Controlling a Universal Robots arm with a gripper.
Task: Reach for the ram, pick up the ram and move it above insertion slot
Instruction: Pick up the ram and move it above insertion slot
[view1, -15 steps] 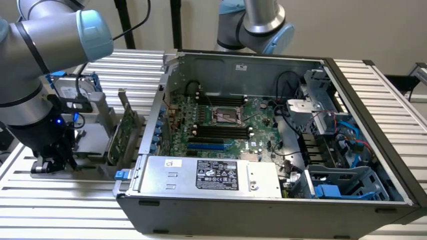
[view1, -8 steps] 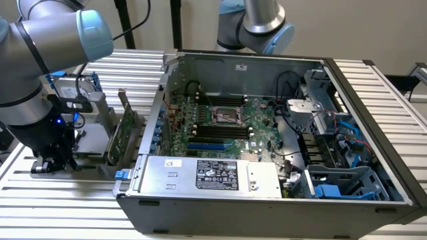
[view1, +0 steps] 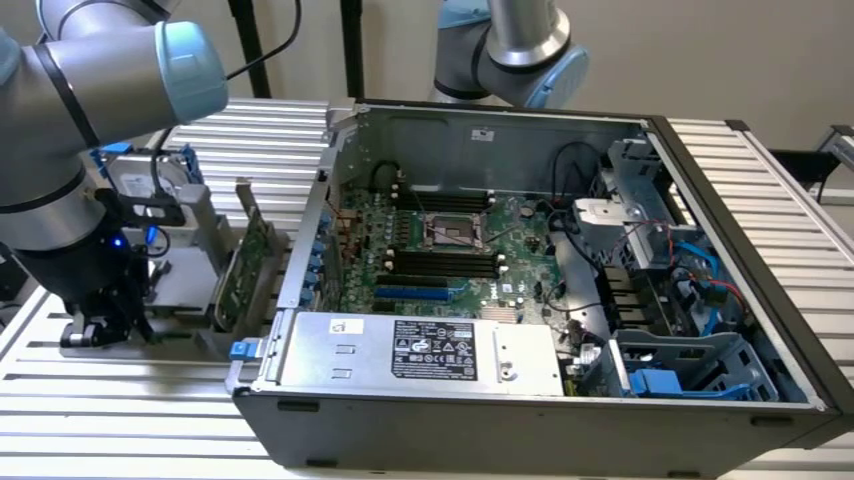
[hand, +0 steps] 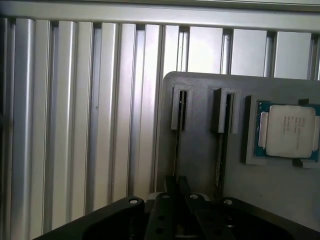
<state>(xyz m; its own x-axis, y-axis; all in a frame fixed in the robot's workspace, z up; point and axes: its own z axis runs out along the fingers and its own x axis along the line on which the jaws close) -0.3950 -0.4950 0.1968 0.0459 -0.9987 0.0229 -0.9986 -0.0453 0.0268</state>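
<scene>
The ram (hand: 178, 135) stands on edge in a grooved grey holder plate (hand: 200, 100), so I see it as a thin dark strip. My gripper (hand: 176, 182) is down over it, its two dark fingers pressed close on either side of the strip. In the exterior view the gripper (view1: 100, 325) sits low over the holder plate (view1: 180, 300), to the exterior view's left of the open computer case. The insertion slot (view1: 441, 262) is one of several long black parallel sockets on the motherboard inside the case, well apart from the gripper.
A second thin strip (hand: 220, 150) stands in the neighbouring groove, and a loose processor (hand: 290, 131) lies beside it. An upright green expansion card (view1: 247, 265) stands between holder and case wall (view1: 320, 230). The silver processor socket (view1: 451, 230), a blue slot (view1: 420, 293) and another arm (view1: 514, 50) are nearby.
</scene>
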